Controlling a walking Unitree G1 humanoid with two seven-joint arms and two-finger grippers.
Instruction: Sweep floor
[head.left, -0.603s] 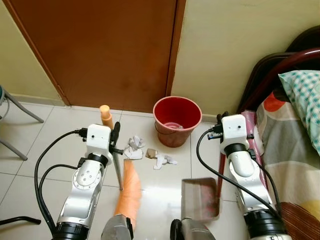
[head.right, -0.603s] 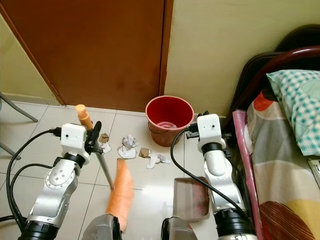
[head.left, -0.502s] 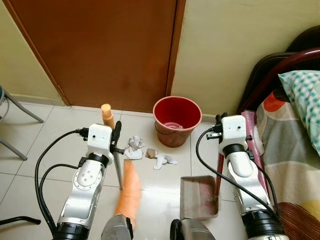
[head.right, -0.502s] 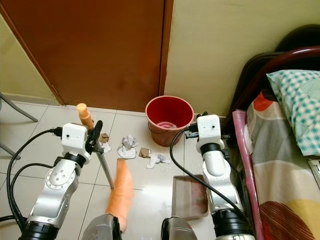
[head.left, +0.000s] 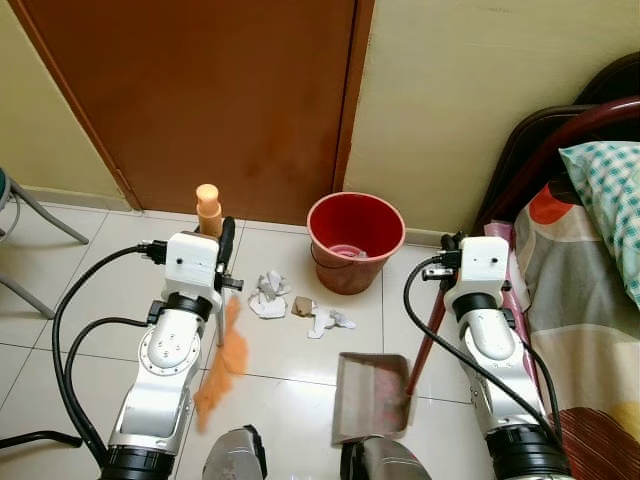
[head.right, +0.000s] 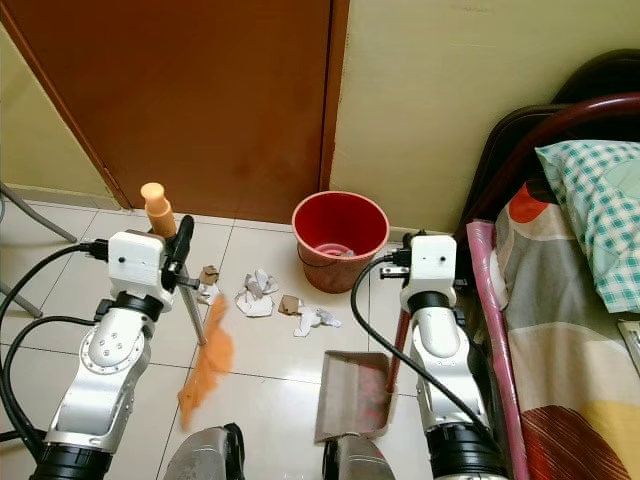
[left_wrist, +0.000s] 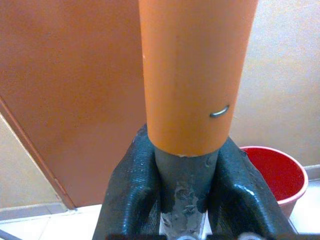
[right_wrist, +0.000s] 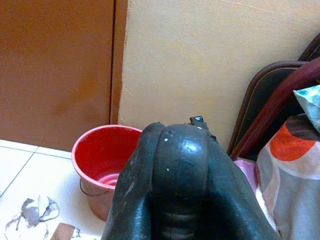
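My left gripper (head.left: 225, 252) is shut on the grey pole of a broom, just under its orange grip (head.left: 207, 204); the left wrist view shows both fingers (left_wrist: 131, 181) clamped on that pole. The orange bristles (head.left: 222, 358) hang over the tiles to the left of the litter. Crumpled paper scraps (head.left: 268, 292) and more bits (head.left: 326, 320) lie in front of the red bucket (head.left: 355, 240). My right gripper (head.left: 448, 262) is shut on the red handle (head.left: 425, 330) of a dustpan (head.left: 368, 395), which rests on the floor near my feet, below the scraps.
A brown door (head.left: 200, 100) and a yellow wall (head.left: 460, 90) stand behind the bucket. A bed with a dark red frame (head.left: 560, 140) and patterned bedding (head.left: 590, 290) is close on the right. Metal chair legs (head.left: 30, 215) show at the far left.
The broom bristles have swung left, away from the dustpan, and the left gripper sits higher. The dustpan has shifted left, its handle now slanted.
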